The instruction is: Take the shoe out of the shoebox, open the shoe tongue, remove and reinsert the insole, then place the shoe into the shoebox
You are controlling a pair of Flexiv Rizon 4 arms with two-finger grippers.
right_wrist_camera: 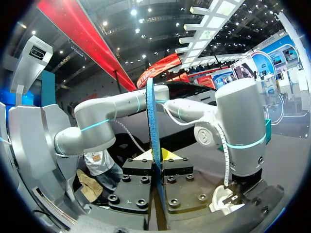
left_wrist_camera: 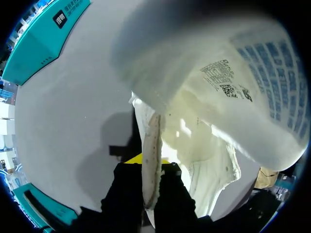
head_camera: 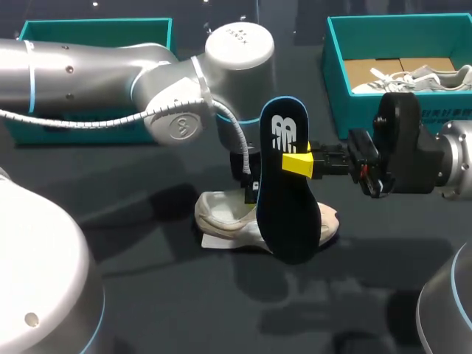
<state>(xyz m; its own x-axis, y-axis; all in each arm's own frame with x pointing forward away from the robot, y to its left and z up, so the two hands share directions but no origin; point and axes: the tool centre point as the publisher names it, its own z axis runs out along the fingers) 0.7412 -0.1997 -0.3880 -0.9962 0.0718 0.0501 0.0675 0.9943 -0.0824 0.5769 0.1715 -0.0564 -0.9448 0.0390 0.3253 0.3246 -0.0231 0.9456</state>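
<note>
Item: insole (head_camera: 286, 192), dark, held upright over the bench (head_camera: 147, 287). The right claw (right_wrist_camera: 156, 157) is clamped on it, one yellow tip against each face.
Item: shoe (head_camera: 228, 215), pale, lying on the bench just behind the insole's lower end. The left claw (left_wrist_camera: 151, 167) pinches its side wall (fingers narrow).
Item: shoebox (head_camera: 335, 59), teal, far right, well apart.

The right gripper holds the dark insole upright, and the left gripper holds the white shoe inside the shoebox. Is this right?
Not quite. The right gripper does hold the dark insole upright, but the white shoe in the left gripper lies on the table, outside the shoebox. The head view shows it.
</note>
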